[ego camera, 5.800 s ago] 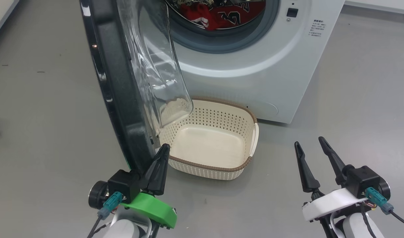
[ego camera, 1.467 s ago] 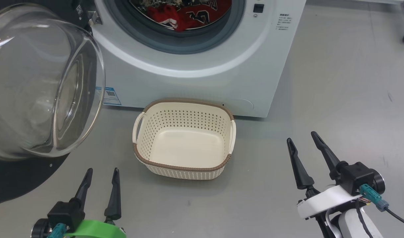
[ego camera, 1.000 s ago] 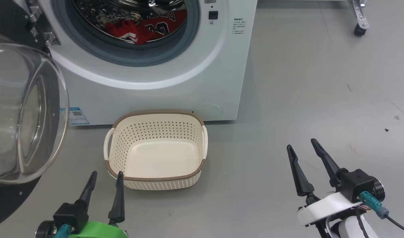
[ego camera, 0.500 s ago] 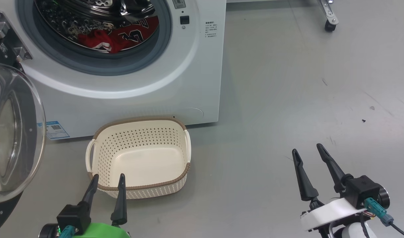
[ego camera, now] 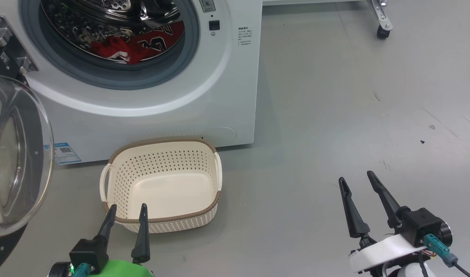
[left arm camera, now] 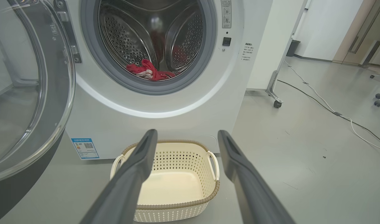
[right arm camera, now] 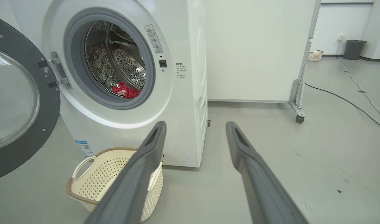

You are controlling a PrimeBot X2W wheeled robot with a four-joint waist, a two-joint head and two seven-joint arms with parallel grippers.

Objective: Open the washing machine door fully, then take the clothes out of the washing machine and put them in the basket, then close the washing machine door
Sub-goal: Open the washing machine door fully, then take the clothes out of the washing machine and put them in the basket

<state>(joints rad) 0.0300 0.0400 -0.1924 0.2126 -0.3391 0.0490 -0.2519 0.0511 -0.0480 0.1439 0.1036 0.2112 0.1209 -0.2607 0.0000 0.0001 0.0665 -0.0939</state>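
Observation:
The white washing machine (ego camera: 204,100) (left arm camera: 115,121) (right arm camera: 183,102) stands open, its door (ego camera: 15,161) (left arm camera: 25,93) (right arm camera: 16,102) swung wide to the left, glass bowl facing out. The red clothes (ego camera: 133,44) (left arm camera: 149,71) (right arm camera: 126,91) lie at the bottom of the steel drum. In front of the machine sits the empty cream basket (ego camera: 162,186) (left arm camera: 174,186) (right arm camera: 106,177). My left gripper (ego camera: 127,211) (left arm camera: 185,138) is open and empty just before the basket's near rim. Off to the right, over bare floor, my right gripper (ego camera: 356,179) (right arm camera: 194,129) is open and empty.
A white panel on a castor (ego camera: 381,30) (left arm camera: 276,104) (right arm camera: 298,118) stands right of the machine. Cables (left arm camera: 333,112) (right arm camera: 354,93) run across the grey floor behind it. A dark bin (right arm camera: 353,49) and a small basket (right arm camera: 315,55) sit by the far wall.
The head camera has swung rightward, so the machine, door and basket sit further left in the picture. Both grippers stay open and empty; the door stays wide open.

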